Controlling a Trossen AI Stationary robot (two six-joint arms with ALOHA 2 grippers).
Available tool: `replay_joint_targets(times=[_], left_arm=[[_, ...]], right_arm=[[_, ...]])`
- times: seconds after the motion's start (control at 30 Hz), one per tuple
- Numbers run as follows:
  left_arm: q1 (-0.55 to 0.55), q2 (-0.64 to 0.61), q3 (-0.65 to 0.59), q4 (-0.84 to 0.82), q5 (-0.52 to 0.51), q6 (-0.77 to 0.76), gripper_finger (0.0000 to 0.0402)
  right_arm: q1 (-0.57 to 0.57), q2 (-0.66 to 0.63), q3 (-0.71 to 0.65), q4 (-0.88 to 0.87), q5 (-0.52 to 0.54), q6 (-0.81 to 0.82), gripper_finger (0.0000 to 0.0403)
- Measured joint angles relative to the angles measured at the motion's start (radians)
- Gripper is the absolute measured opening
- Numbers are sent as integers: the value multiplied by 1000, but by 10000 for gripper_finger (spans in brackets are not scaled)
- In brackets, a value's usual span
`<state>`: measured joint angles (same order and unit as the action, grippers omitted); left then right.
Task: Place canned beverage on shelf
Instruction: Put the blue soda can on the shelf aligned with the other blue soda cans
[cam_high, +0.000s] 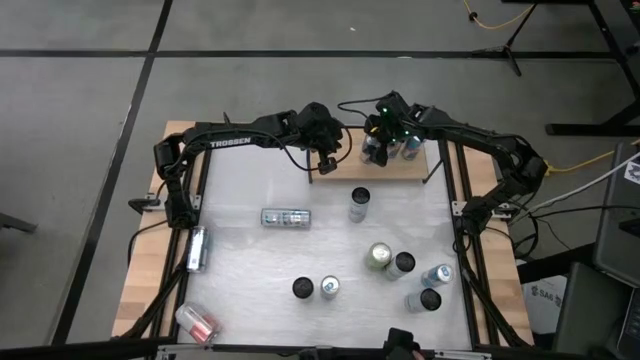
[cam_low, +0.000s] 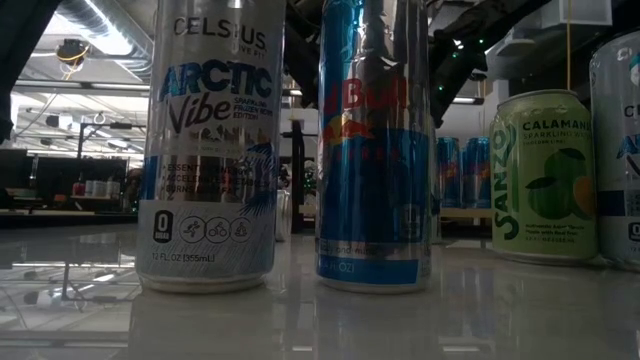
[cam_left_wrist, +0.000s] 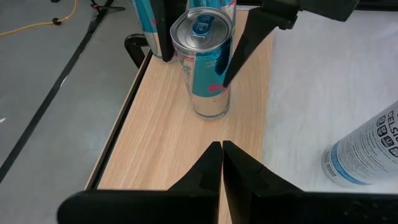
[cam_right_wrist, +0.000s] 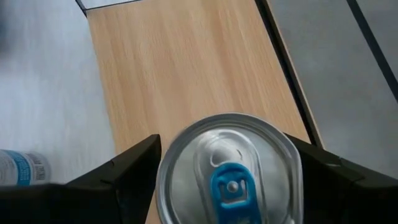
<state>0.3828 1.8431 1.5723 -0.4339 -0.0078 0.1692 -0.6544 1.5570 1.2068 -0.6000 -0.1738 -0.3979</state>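
The shelf (cam_left_wrist: 168, 143) is light-brown wood grain. On it stands a silver can (cam_left_wrist: 205, 62) with light-blue panels, a pink mark and a blue tab. The table (cam_high: 330, 250) is white. In the low view: a white-and-blue Celsius can (cam_low: 212, 150), a pale-green can (cam_low: 545, 175).

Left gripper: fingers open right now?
No. The left gripper has its fingers pressed together, empty, over the shelf.

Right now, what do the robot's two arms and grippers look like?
Both arms are dark, jointed links. The left arm carries white TROSSEN lettering, and thin black cables loop along both. The right arm shows small green lights near its wrist. Each gripper, left gripper and right gripper, ends in matte black, wedge-shaped jaws.
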Motion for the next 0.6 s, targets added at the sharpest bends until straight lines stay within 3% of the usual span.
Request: replay_joint_targets(times=[0.13,0.4,0.6], left_arm=[[3,-5,0,-4,0,0,5],[19,-65,0,-50,-4,22,5],[38,-127,0,-101,2,62,5]], right_arm=[[0,0,0,0,1,1,292],[0,-1,0,3,-2,3,213],[0,-1,4,7,-2,3,211]])
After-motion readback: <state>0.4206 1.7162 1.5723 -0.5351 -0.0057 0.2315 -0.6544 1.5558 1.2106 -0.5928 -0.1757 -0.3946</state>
